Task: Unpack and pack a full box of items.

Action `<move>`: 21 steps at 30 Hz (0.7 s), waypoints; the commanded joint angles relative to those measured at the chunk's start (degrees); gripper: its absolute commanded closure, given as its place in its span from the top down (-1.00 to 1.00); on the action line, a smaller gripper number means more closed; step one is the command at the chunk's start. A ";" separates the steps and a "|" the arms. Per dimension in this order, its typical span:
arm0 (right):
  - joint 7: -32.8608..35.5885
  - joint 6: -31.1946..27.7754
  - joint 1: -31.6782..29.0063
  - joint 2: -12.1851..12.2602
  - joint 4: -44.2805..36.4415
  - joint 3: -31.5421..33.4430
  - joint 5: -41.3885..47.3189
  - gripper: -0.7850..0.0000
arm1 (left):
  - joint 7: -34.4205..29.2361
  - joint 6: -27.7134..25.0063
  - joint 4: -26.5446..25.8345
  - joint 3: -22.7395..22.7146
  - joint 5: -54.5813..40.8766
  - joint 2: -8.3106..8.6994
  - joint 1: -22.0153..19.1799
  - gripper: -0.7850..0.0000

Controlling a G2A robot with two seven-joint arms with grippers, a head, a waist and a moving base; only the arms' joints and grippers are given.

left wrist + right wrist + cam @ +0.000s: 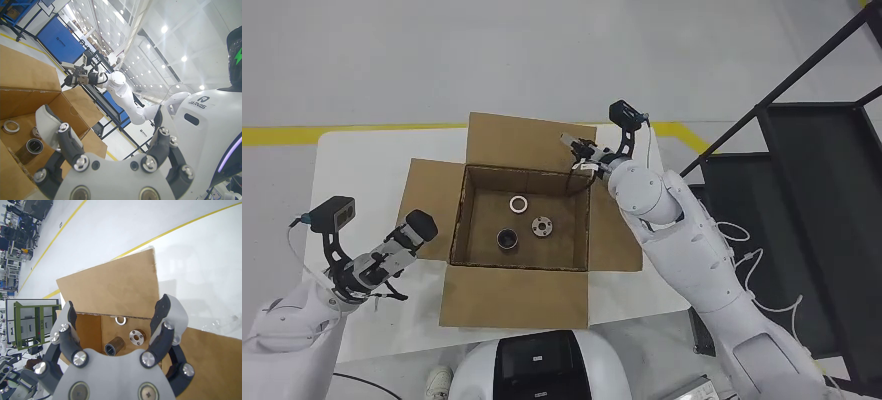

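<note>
An open cardboard box (518, 297) sits mid-table with all flaps folded out. On its floor lie a silver ring (515, 205), a flanged metal disc (542, 226) and a dark cylinder (507, 239). My right gripper (581, 156) hangs open and empty above the box's back right corner; its wrist view looks down past the back flap (113, 291) onto the ring (121, 320), disc (136, 336) and cylinder (113, 345). My left gripper (412, 232) is open and empty beside the box's left flap, tilted upward, with the ring (11, 126) and cylinder (33, 148) off to one side.
The white table (362, 170) has bare room left of the box. A black metal stair frame (802, 180) stands close on the right. A yellow floor line (342, 130) runs behind the table.
</note>
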 commanded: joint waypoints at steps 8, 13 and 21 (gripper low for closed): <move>0.38 -1.25 4.76 -1.22 8.04 -2.78 0.94 1.00 | 0.00 0.00 0.00 0.00 0.00 0.00 0.00 1.00; 0.03 -2.49 7.24 -2.31 10.18 -4.89 3.07 1.00 | 0.00 0.00 0.00 0.00 0.00 0.00 0.00 1.00; -1.05 -2.99 9.86 -3.78 11.90 -7.68 4.53 1.00 | 0.00 0.00 0.00 0.00 0.00 0.00 0.00 1.00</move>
